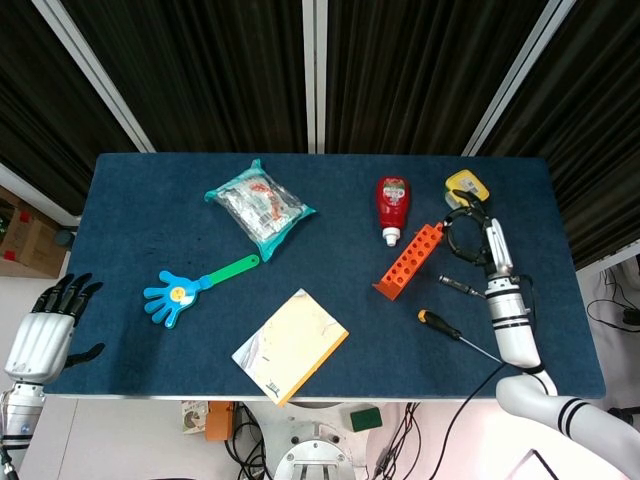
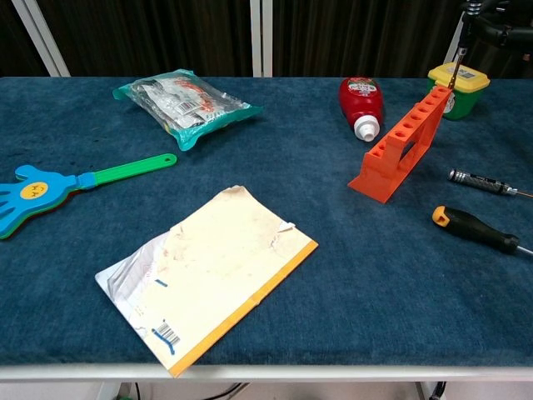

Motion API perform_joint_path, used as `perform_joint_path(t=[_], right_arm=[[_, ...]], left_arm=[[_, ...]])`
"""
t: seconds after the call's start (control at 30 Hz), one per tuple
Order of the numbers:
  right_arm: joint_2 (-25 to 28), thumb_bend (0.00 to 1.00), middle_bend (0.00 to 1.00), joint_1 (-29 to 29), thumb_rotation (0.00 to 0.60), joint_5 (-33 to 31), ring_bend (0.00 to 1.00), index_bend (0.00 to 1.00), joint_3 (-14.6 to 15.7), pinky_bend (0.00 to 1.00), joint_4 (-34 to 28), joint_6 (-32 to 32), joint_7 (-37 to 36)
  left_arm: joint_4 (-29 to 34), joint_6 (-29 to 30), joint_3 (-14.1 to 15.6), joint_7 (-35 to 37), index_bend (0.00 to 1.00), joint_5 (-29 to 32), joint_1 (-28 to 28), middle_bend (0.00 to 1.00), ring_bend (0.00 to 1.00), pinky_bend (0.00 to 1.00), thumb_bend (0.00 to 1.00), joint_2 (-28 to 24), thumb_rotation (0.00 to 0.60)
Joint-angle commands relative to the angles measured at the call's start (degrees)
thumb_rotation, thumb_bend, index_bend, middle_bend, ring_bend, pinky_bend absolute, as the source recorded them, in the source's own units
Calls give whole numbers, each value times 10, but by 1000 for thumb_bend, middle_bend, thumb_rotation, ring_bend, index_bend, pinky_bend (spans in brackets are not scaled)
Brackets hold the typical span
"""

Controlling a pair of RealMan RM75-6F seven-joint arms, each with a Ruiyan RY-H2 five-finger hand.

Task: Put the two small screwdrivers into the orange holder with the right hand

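The orange holder (image 1: 410, 262) (image 2: 404, 142) lies diagonally at the table's right, its row of holes facing up. My right hand (image 1: 478, 240) (image 2: 493, 18) hovers by its far end and pinches one small screwdriver (image 2: 456, 65) upright, tip down just over the holder's far holes. The other small screwdriver (image 1: 458, 287) (image 2: 483, 181), dark and slim, lies on the cloth right of the holder. My left hand (image 1: 45, 335) hangs off the table's left front corner, fingers apart and holding nothing.
A larger screwdriver with an orange and black handle (image 1: 445, 328) (image 2: 475, 229) lies near the front right. A ketchup bottle (image 1: 392, 208) and a yellow-lidded tub (image 1: 465, 187) sit behind the holder. A snack bag (image 1: 258, 207), blue hand clapper (image 1: 195, 285) and envelope (image 1: 290, 345) lie further left.
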State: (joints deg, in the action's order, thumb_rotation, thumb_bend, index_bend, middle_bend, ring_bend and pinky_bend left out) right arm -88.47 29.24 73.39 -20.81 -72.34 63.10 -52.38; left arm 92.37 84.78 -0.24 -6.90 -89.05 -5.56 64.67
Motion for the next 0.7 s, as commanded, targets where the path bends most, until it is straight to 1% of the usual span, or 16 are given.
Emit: perform_joint_path(t=[0.03,0.4,0.7], right_arm=[[-6,465,128,5,600,-4,0,676,-5,0,13,-5,-8],[-39,466,128,29,600,-16,0,676,-11,0,79,-36,-32],[-48,463,128,36,600,-8,0,676,-8,0,93,-40,-45]], left_arm=[[0,0,0,-1,154,0,0,84,41,182,53,0,600],[-1,-2,-1,-1,154,4,-1,85,41,182,53,1,600],[-1,-3,-2,2,154,5,-1,84,41,182,53,0,600]])
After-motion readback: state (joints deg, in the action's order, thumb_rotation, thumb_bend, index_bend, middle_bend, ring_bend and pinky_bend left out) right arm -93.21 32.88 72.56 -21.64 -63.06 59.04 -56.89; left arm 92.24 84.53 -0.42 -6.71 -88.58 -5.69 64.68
